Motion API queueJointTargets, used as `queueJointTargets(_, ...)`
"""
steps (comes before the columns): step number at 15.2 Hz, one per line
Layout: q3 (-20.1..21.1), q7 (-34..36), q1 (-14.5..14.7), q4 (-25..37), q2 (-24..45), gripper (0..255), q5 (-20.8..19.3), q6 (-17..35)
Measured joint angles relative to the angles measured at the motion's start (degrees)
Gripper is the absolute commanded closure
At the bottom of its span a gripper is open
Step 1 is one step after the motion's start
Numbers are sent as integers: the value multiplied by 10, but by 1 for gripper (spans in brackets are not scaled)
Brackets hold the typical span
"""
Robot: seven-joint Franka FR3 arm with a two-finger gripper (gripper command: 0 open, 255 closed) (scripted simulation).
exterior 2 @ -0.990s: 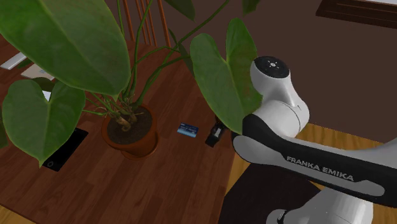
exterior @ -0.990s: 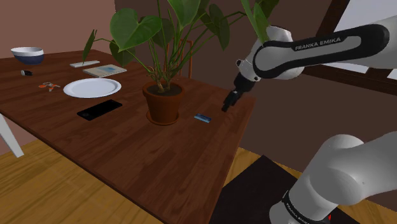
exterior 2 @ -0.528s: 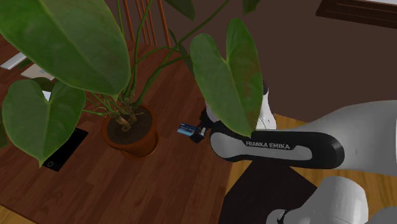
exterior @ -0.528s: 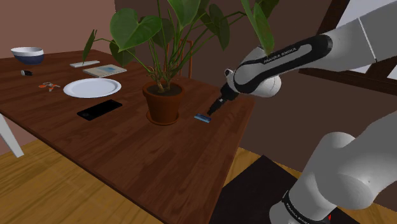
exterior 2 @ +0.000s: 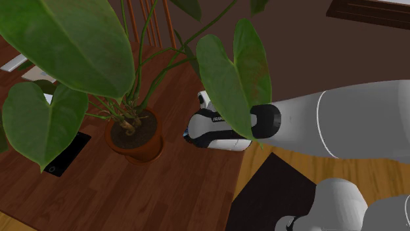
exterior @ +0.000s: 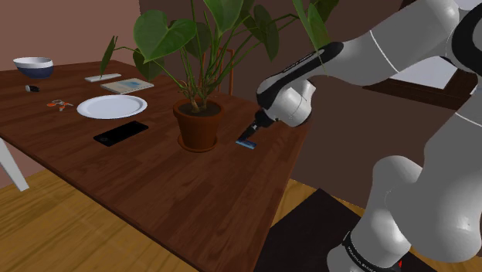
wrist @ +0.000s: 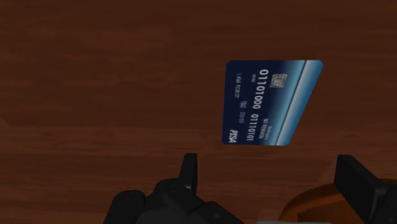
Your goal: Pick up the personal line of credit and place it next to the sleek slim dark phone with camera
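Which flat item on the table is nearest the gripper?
The blue card, right by the gripper; black phone and white plate lie beyond the plant pot.

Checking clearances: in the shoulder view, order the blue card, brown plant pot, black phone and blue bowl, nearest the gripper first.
1. Blue card, just ahead of the gripper.
2. Brown plant pot, leftward.
3. Black phone, farther left.
4. Blue bowl, far left.
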Motion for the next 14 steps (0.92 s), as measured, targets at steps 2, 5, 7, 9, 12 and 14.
queueJointTargets(2, -12, -44, 20, 15, 24, 0, 56, 0)
queueJointTargets(5, -18, -97, 34, 33, 53, 0, 124, -3)
queueJointTargets(7, -19, -104, 35, 36, 57, 0, 133, -4)
queueJointTargets(9, -19, -106, 35, 36, 58, 0, 136, -4)
queueJointTargets(12, -18, -107, 35, 36, 58, 255, 136, -4)
queueJointTargets(14, -19, -107, 35, 37, 58, 255, 136, -4)
